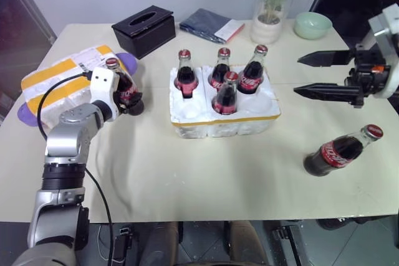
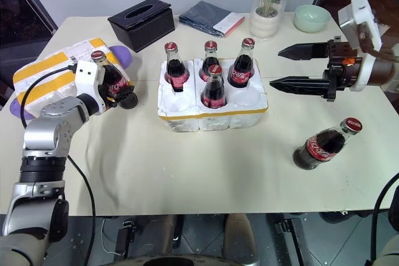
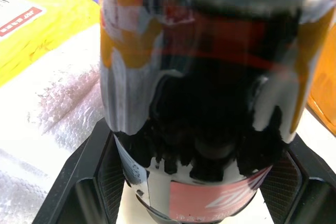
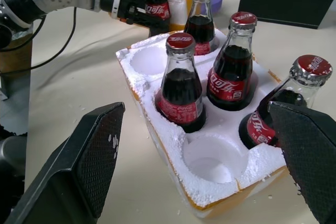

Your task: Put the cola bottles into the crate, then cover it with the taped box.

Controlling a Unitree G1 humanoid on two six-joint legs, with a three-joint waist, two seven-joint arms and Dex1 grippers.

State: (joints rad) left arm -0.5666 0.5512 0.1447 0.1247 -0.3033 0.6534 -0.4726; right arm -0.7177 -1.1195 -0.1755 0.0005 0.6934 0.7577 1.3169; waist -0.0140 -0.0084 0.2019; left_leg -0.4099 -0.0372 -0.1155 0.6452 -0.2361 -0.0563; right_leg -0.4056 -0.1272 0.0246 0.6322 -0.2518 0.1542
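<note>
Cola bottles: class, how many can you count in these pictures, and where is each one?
6. Four stand in the crate. One stands between the left gripper's fingers. One lies on the table. None seems hidden.

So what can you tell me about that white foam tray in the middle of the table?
The crate is a low block of white foam, crumbly at the edges, with a yellow tape band around its side. It sits flat near the table's middle and has six round sockets in two rows. Four hold upright cola bottles with red caps; two front sockets are empty. Neither claw touches it.
</note>
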